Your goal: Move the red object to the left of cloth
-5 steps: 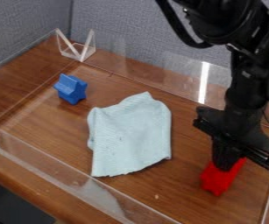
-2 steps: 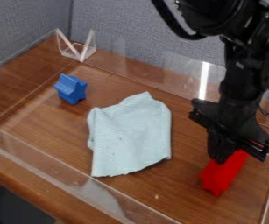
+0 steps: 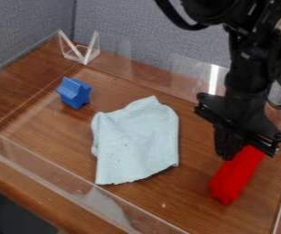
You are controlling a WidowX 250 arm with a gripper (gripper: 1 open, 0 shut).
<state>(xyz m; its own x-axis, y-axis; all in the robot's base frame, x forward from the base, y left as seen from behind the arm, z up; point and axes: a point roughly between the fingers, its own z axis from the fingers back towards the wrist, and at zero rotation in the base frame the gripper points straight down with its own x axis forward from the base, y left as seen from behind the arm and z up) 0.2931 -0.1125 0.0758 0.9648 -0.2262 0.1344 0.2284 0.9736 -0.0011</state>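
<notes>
Since the earlier frame the end effector [image 3: 239, 152], near the red object [image 3: 237, 174], has risen slightly.

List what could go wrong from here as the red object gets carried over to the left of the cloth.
1. The tool does not yet hold the red object, which lies on the table; once lifted, it could swing or slip out.
2. The path left crosses the wrinkled cloth; a low carry may drag it.
3. The blue block sits left of the cloth and clear walls run close, so the drop spot is tight.
</notes>
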